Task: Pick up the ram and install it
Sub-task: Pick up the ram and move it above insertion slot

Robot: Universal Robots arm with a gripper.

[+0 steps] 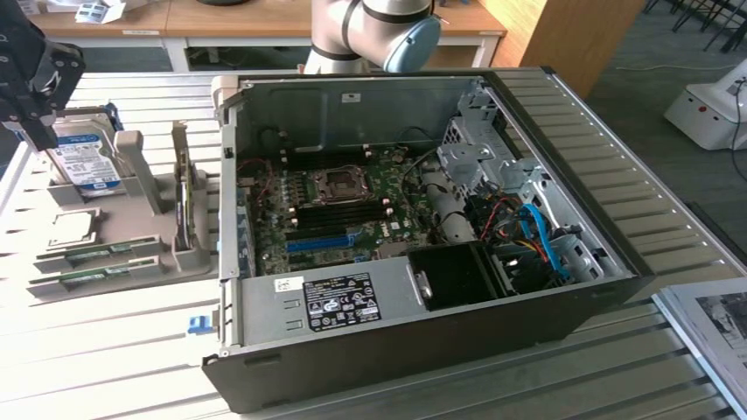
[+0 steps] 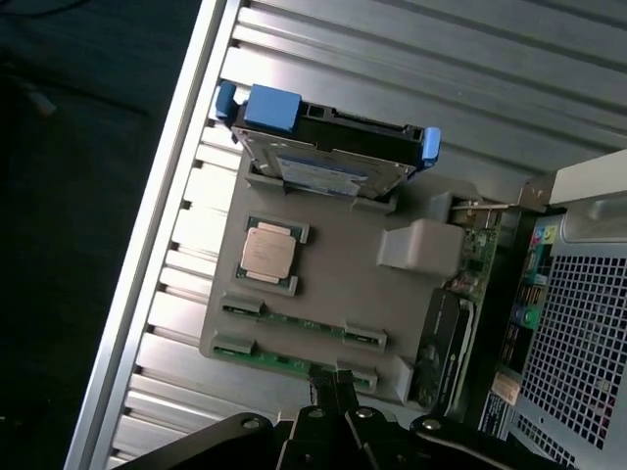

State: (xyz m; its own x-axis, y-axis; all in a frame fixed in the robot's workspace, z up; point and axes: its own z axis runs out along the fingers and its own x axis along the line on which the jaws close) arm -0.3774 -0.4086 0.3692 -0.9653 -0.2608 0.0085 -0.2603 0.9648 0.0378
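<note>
So our black two-finger gripper (image 2: 334,390) has its fingers pressed together with nothing between them, and it hangs over the flat grey plastic parts tray (image 2: 343,279). The ram, a thin green circuit-board stick (image 1: 94,255), lies slotted in that tray at the exterior view's lower left. A second green stick (image 1: 82,278) sits just beside it, left of the open black computer case (image 1: 467,337).

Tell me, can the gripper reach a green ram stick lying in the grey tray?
Probably yes. The ram lies uncovered in its slot of the grey tray. The shut gripper hangs above the tray with nothing between them, so the way down looks free.
</note>
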